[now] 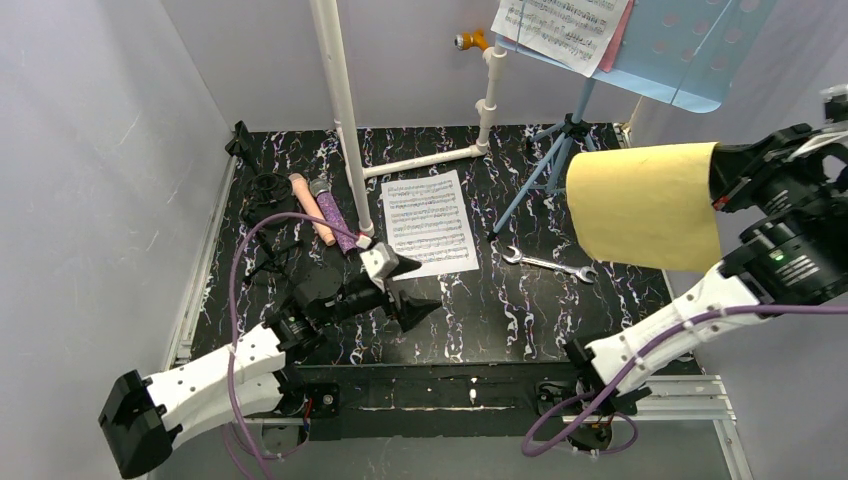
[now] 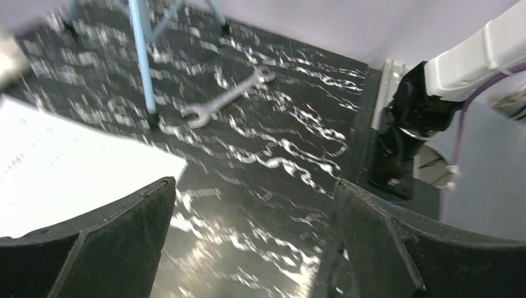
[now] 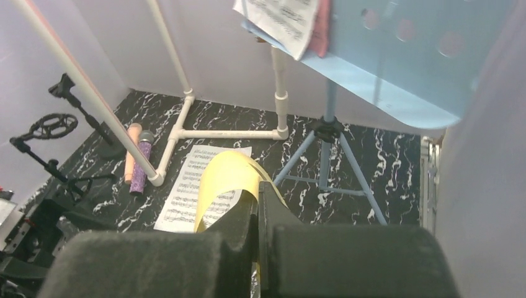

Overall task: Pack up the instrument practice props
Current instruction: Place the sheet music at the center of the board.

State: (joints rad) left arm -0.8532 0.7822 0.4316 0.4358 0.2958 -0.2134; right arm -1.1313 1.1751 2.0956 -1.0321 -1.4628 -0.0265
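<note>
The right jaws pinch a yellow sheet (image 1: 645,205) by its edge, high above the worktop's (image 1: 500,320) right side, likely so it hangs free of the music rack (image 1: 690,60). The left jaws gape wide and empty, well above the worktop by the sheet-music page (image 1: 430,222) lying flat there, seemingly on the way to take the yellow sheet.

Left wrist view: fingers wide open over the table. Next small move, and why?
Probably move the left fingers on past the sheet-music page toward the yellow sheet, to take it: they stand open well above the table, while the right fingers are shut on that yellow sheet.
</note>
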